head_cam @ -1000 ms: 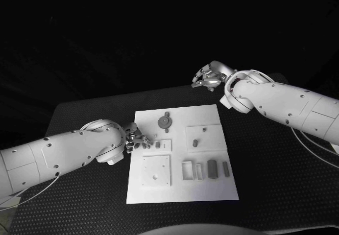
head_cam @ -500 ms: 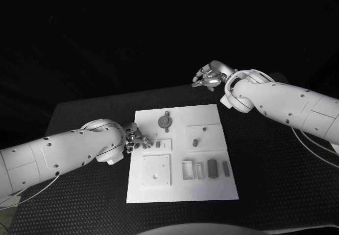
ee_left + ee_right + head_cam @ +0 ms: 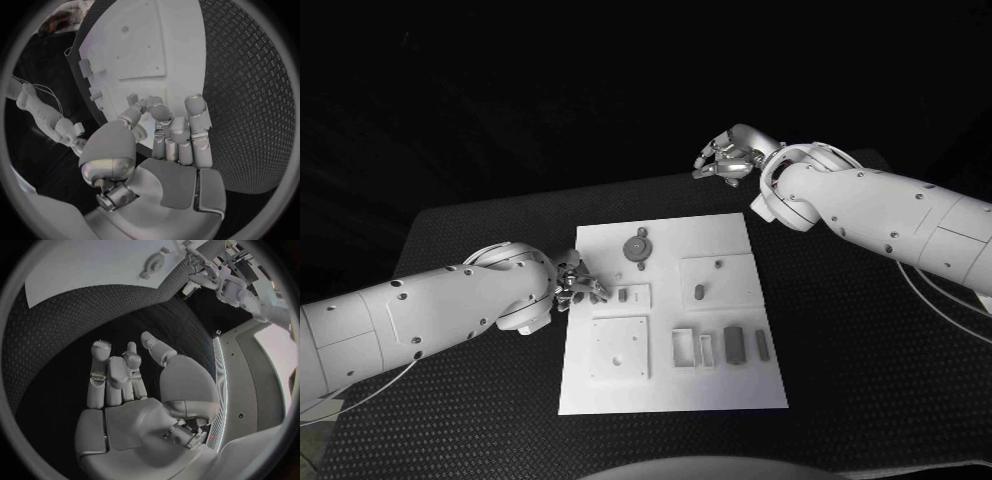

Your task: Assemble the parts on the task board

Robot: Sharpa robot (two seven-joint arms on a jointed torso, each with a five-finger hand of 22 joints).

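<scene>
I have the left hand (image 3: 580, 283) at the left edge of the board (image 3: 733, 395), fingers loosely bent over the rim and, as far as the left wrist view shows, holding nothing; whether the fingertips (image 3: 161, 111) touch the plate I cannot tell. The right hand (image 3: 726, 158) hangs past the far right corner of the board, above the black table (image 3: 473, 230), fingers apart and bare. The parts are spread over the board: a round piece (image 3: 636, 248) near the far edge, a small peg (image 3: 697, 292) in a raised square toward the right edge, a little part (image 3: 623, 295) just beside my left fingers, and a row of upright blocks (image 3: 731, 343) near the right edge, beside an open frame (image 3: 685, 348). Nothing looks assembled yet. My worry is the left hand: it sits so near the rim that a careless reach for the little part could push the board sideways and upset the blocks. The part is small against those fingers, so it could slip from a pinch or get flicked off onto the table.
</scene>
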